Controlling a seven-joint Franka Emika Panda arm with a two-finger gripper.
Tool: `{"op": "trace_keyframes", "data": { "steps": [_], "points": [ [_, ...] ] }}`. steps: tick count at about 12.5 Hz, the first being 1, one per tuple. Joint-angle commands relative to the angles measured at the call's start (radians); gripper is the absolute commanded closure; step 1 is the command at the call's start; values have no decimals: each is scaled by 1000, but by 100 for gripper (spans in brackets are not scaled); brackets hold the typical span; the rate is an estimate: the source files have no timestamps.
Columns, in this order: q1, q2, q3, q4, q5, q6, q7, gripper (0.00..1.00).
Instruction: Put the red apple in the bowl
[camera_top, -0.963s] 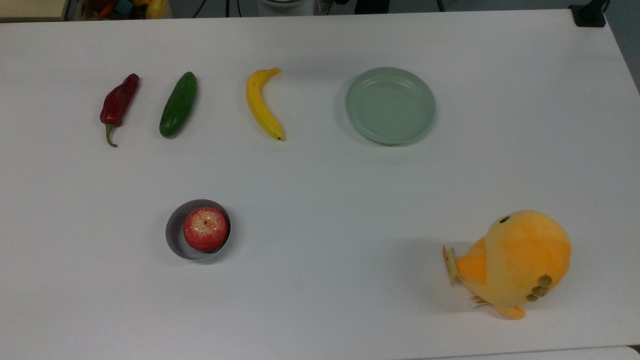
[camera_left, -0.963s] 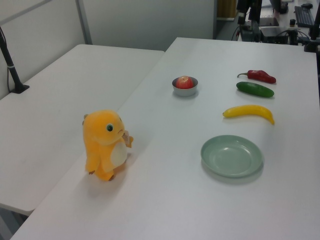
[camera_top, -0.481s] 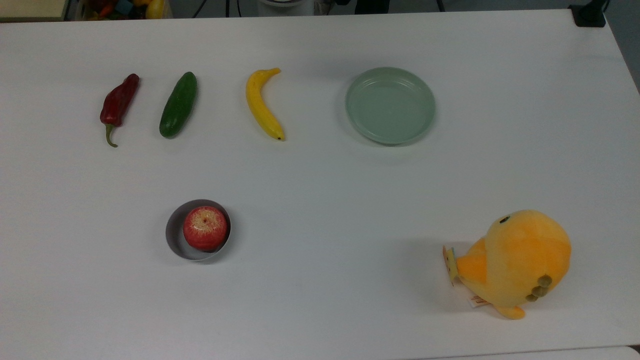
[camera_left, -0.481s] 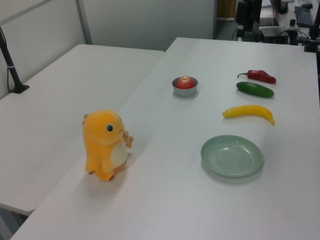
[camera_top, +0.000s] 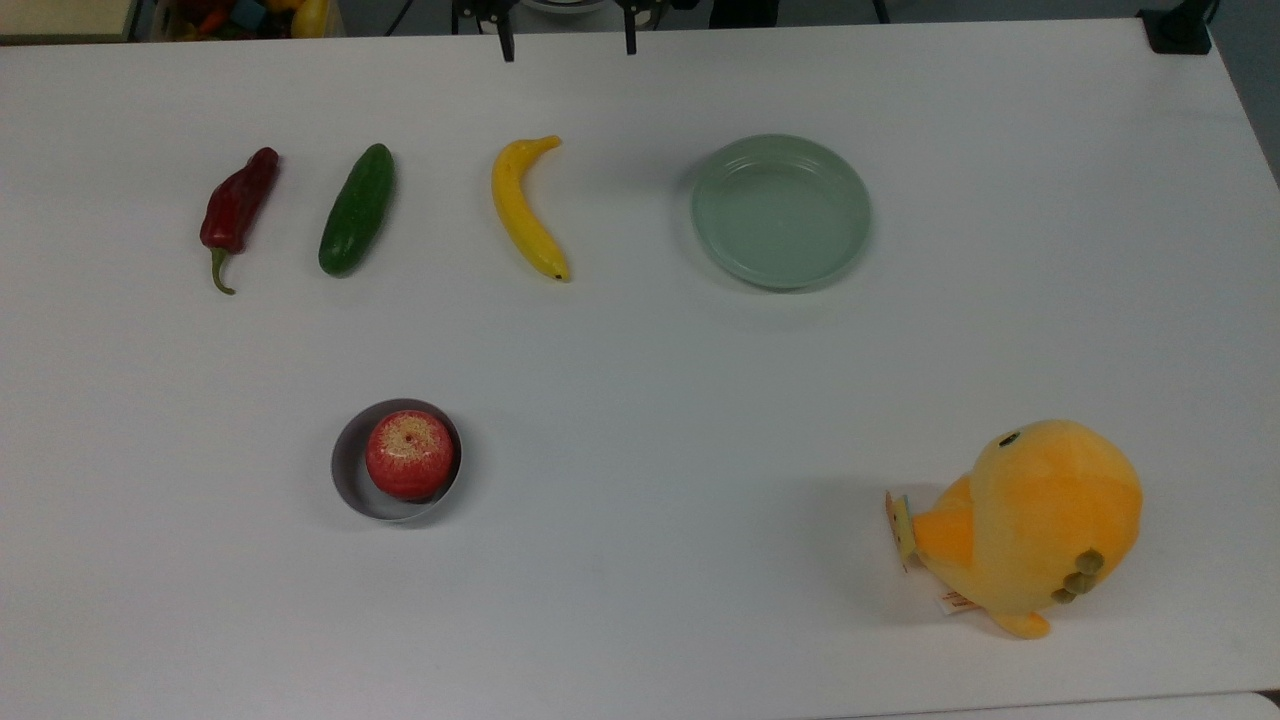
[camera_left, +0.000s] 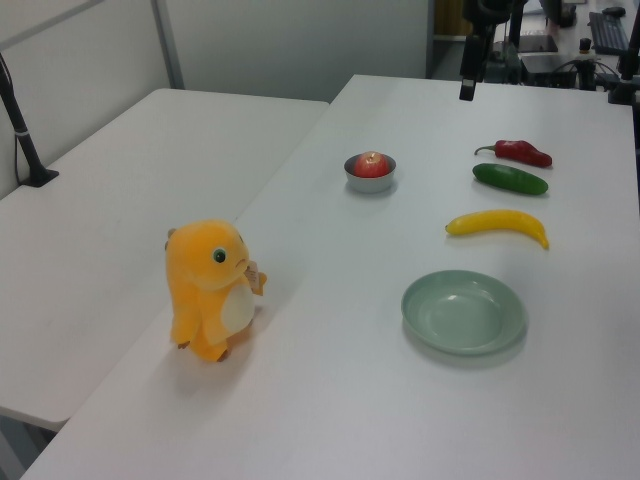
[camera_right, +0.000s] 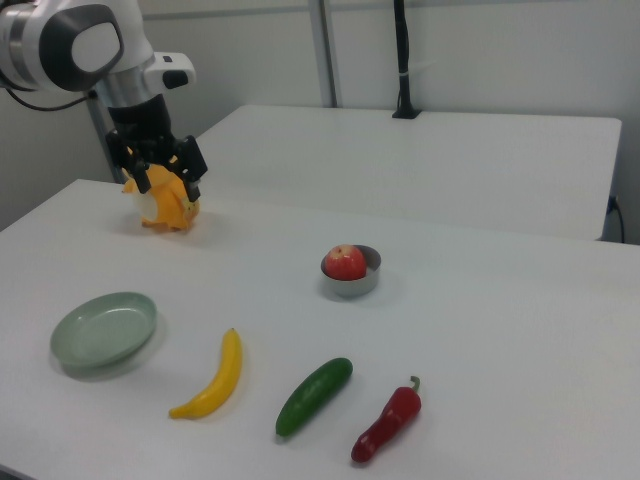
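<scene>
One red apple (camera_top: 409, 455), one bowl (camera_top: 347, 470)

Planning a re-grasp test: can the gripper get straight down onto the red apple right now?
Probably yes. The red apple sits in the grey bowl, its top above the rim, nothing over it. The gripper hangs open over the table's far edge; cucumber and banana lie well off.
</scene>
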Motion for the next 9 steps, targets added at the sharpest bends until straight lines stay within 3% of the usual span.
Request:
{"op": "trace_keyframes", "data": {
  "steps": [1, 9],
  "points": [
    [-8, -6, -7, -19, -28, 40, -66, 0],
    [-8, -6, -9, -16, -22, 45, -56, 0]
  ]
}}
